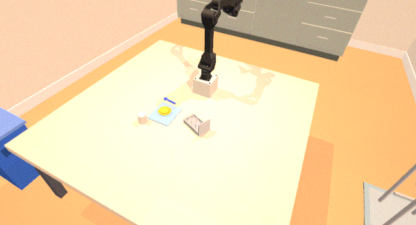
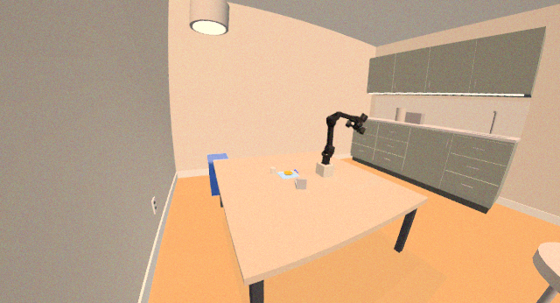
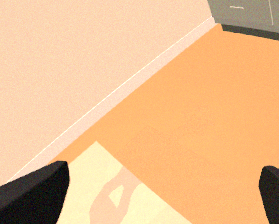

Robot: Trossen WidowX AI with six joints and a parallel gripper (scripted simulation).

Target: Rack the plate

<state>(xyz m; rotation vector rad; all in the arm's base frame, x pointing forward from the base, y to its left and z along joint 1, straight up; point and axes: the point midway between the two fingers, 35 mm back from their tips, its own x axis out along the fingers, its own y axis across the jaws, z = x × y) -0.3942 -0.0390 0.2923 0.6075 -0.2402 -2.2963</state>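
Note:
A round yellow plate (image 1: 164, 110) (image 2: 288, 172) with a darker ring lies flat on a light blue square mat (image 1: 166, 121). The small grey dish rack (image 1: 204, 127) (image 2: 301, 184) stands on the table beside the mat, with short pegs and a raised end wall; no plate shows in it. My gripper (image 2: 363, 123) (image 3: 165, 169) is open and empty. It is high up at the end of the raised arm, on the cabinet side of the base, far from the plate and the rack. The wrist view shows the two dark fingertips wide apart, with neither plate nor rack in sight.
A pale cup (image 1: 142, 118) (image 2: 273, 170) stands beside the mat, on the side away from the rack. A small blue spoon (image 1: 169, 101) (image 2: 296, 171) lies between the mat and the arm's pale base block (image 1: 205, 86) (image 2: 325, 169).

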